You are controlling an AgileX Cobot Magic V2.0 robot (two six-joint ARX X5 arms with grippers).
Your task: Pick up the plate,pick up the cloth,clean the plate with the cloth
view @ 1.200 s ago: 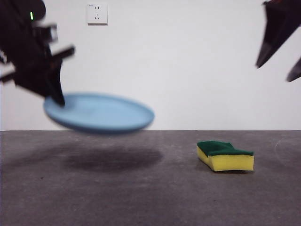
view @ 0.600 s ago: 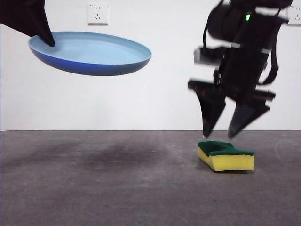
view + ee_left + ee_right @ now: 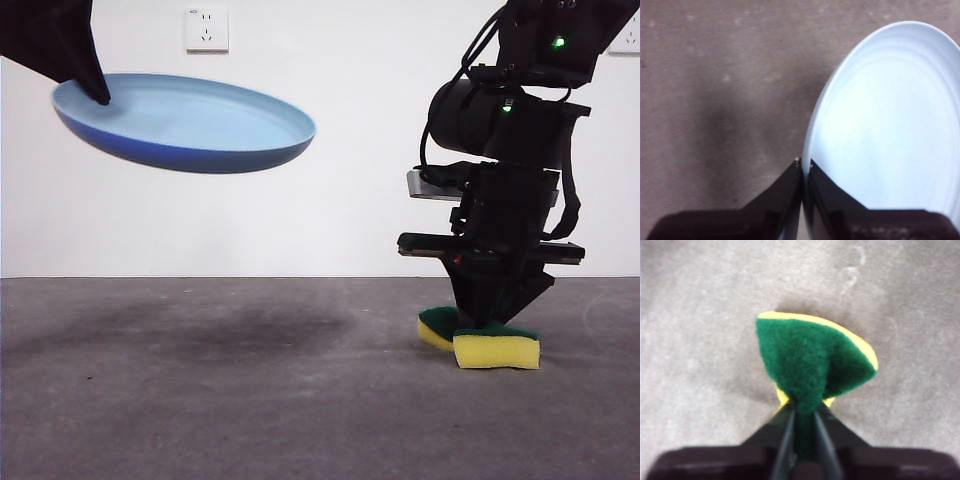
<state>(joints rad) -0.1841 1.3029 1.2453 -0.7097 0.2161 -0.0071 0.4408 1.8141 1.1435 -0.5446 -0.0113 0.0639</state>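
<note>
With its jaws pinched on the yellow foam sponge with green scouring top [image 3: 812, 360], still on the grey table [image 3: 250, 400] at four o'clock, the right gripper [image 3: 803, 415] may lose that squashed hold, while the left gripper [image 3: 802, 167], clamped on the rim, may let the tilted light blue round plate [image 3: 185, 120], aloft at ten o'clock, slip.

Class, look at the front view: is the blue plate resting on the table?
No, the plate hangs well above the table, gripped at its rim by the left gripper.

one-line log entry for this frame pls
left gripper: shut on plate, held aloft | right gripper: shut on sponge, on table | wiping: not started
</note>
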